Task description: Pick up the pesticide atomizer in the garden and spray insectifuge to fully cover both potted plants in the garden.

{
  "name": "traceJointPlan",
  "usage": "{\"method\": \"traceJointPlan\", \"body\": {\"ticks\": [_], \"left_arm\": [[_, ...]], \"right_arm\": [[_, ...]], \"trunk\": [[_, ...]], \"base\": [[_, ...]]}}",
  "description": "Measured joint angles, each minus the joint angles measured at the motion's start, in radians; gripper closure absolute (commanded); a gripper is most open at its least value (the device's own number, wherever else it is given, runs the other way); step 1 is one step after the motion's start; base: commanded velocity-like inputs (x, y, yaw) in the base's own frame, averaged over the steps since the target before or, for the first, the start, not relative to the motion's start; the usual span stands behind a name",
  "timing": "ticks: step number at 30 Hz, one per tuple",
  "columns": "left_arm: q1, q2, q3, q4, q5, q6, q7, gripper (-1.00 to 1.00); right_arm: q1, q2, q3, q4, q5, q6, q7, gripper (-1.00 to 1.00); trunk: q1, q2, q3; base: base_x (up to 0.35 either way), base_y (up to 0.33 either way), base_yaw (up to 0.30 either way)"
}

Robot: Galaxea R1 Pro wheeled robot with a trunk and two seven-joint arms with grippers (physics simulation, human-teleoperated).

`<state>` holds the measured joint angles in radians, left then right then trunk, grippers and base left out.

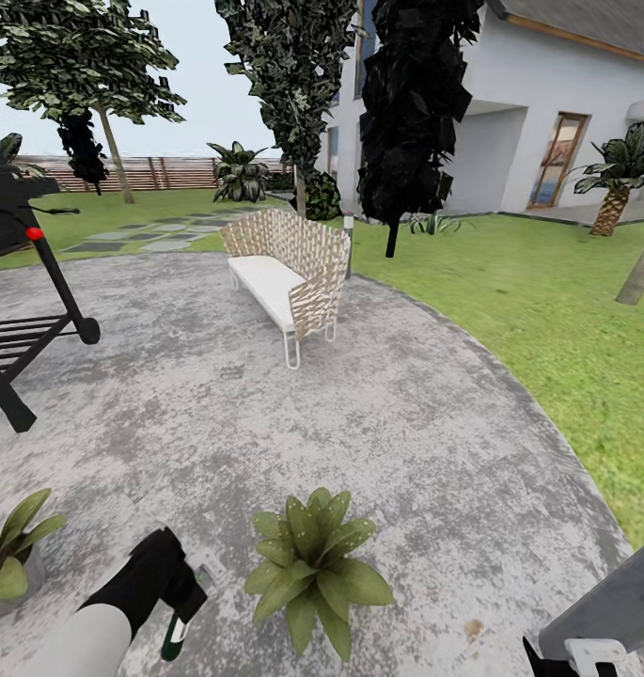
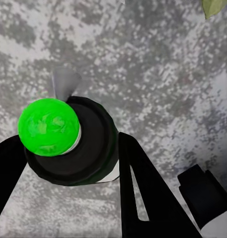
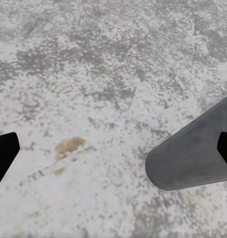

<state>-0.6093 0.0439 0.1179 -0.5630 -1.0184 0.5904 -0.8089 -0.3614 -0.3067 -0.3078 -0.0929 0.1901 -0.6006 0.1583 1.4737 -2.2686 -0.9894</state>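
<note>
The left pincer (image 2: 68, 148) grips the pesticide atomizer (image 2: 73, 144) between its black fingers (image 2: 143, 193), above mottled grey patio stone (image 2: 158, 74); a leaf tip (image 2: 212, 6) lies well beyond.

Round stone patio (image 1: 218, 395): broad bare paving between foreground and wicker bench (image 1: 289, 273); free passage there. Potted plant (image 1: 312, 564) low, centre foreground, leaves spread just beside left end effector (image 1: 185, 602). Second potted plant (image 1: 7, 550) at left edge; gap of paving between plants holds left arm. Black grill (image 1: 25, 282) bounds patio at left. Grey pole (image 3: 192, 153) close beside right end effector (image 3: 113, 153); open paving beneath.
</note>
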Motion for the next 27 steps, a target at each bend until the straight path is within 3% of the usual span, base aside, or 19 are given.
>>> {"method": "traceJointPlan", "body": {"ticks": [6, 8, 11, 13, 17, 27], "left_arm": [[0.004, -0.012, 0.001, 0.015, 0.007, -0.002, 0.050, 1.00], [0.005, -0.013, 0.002, 0.018, 0.032, -0.021, 0.056, 1.00], [0.012, -0.011, 0.003, 0.020, 0.087, -0.101, 0.075, 1.00], [0.027, -0.013, 0.001, 0.020, 0.117, -0.138, 0.122, 1.00], [0.033, -0.014, 0.002, 0.024, 0.129, -0.145, 0.159, 1.00], [0.033, -0.012, 0.003, 0.028, 0.130, -0.140, 0.163, 1.00]], "right_arm": [[0.000, 0.000, 0.001, 0.000, 0.000, 0.000, -0.001, -1.00], [0.000, 0.000, 0.001, 0.000, 0.000, -0.001, -0.001, -1.00], [0.000, 0.002, 0.001, 0.001, 0.000, -0.001, -0.001, -1.00], [0.000, 0.005, 0.001, 0.001, -0.001, -0.001, -0.002, -1.00], [0.000, 0.007, 0.000, 0.001, -0.002, 0.000, -0.004, -1.00], [0.000, 0.008, -0.001, 0.002, -0.003, 0.001, -0.004, -1.00]], "trunk": [[0.000, 0.000, 0.000], [0.000, 0.000, 0.000], [0.000, 0.000, 0.000], [0.000, 0.000, 0.000], [0.008, -0.014, -0.006], [0.046, -0.084, -0.044]], "base": [[0.000, 0.000, 0.001], [0.000, 0.000, 0.020], [0.000, 0.000, 0.008], [0.000, 0.000, 0.001], [0.000, 0.000, 0.000], [0.000, 0.000, 0.000]]}}
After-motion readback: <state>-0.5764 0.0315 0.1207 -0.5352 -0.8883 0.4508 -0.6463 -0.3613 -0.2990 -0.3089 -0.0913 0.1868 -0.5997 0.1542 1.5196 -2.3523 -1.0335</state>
